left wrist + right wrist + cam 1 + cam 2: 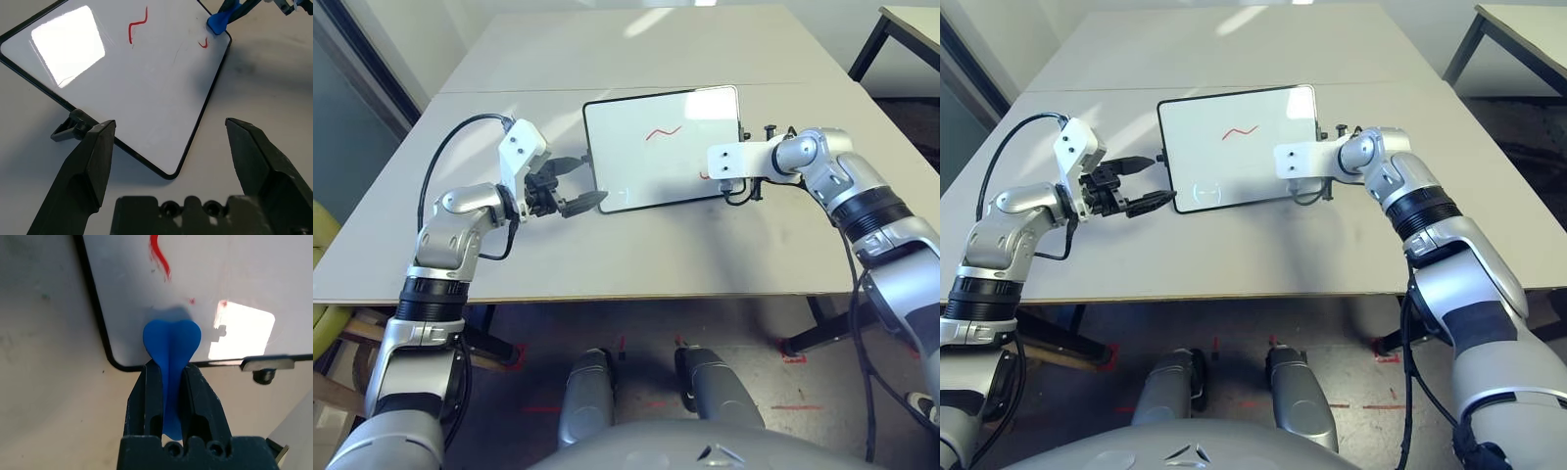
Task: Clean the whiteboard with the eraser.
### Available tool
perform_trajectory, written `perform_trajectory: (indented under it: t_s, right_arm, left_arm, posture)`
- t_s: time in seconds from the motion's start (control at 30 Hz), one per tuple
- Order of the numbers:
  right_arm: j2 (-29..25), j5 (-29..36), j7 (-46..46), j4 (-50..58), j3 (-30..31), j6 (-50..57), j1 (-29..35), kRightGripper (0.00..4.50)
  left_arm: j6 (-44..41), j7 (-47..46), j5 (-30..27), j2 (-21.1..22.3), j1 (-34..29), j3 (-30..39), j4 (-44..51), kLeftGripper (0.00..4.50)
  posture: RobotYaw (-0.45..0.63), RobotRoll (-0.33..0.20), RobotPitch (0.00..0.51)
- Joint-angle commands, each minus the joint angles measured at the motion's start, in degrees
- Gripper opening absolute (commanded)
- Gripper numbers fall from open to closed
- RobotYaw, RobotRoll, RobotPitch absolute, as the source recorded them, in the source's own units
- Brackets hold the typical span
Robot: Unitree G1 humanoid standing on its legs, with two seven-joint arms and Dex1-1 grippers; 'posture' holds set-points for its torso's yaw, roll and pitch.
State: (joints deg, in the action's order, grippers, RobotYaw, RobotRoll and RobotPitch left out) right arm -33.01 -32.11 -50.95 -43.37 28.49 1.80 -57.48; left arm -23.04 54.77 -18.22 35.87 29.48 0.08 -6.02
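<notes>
A large pale grey table (636, 245) takes up the middle, with a seam running across it on the far side. A second table (909, 34) with dark legs stands far right. The grey floor (646, 343) below carries red tape marks (795, 358). Something yellow-green (325, 323) sits near left. Bright light falls on the far tabletop.

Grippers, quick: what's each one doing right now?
Left gripper: open, holding nothing, by the whiteboard corner.
Right gripper: shut on the blue eraser, at the whiteboard's edge.
</notes>
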Motion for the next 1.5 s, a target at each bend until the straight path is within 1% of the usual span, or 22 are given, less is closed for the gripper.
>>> perform_trajectory:
  t_s: [0.03, 0.4, 0.6, 0.97, 1.5]
  right_arm:
    - [-0.2, -0.5, 0.8, -1.6, -0.3, -0.6, -1.2, 0.27]
    - [1.1, -0.2, 2.3, -3.7, -0.6, -1.5, -2.7, 0.27]
    - [2.1, 1.0, 1.0, -2.8, -1.4, -1.2, -4.4, 0.27]
    - [4.3, 0.1, 3.0, -7.8, -1.0, -3.6, -7.1, 0.27]
    - [7.1, 0.3, 4.7, -12.7, -1.4, -4.2, -10.0, 0.26]
  left_arm:
    - [0.3, 0.4, -0.1, 0.4, 0.6, 0.6, -1.2, 4.5]
    - [0.6, 0.2, -0.1, 0.4, 0.4, 0.6, -1.4, 4.5]
    - [0.9, 0.1, 0.0, 0.5, 0.2, 0.8, -1.8, 4.5]
    - [1.5, -0.1, 0.4, 0.7, 0.5, 1.4, -2.8, 4.5]
    - [1.5, -0.5, 0.5, 1.0, 0.6, 1.7, -3.1, 4.5]
  posture:
    - [-0.12, 0.0, 0.107]
    - [-0.12, 0.0, 0.111]
    - [-0.12, 0.0, 0.113]
    - [-0.11, 0.0, 0.112]
    - [-0.1, 0.0, 0.118]
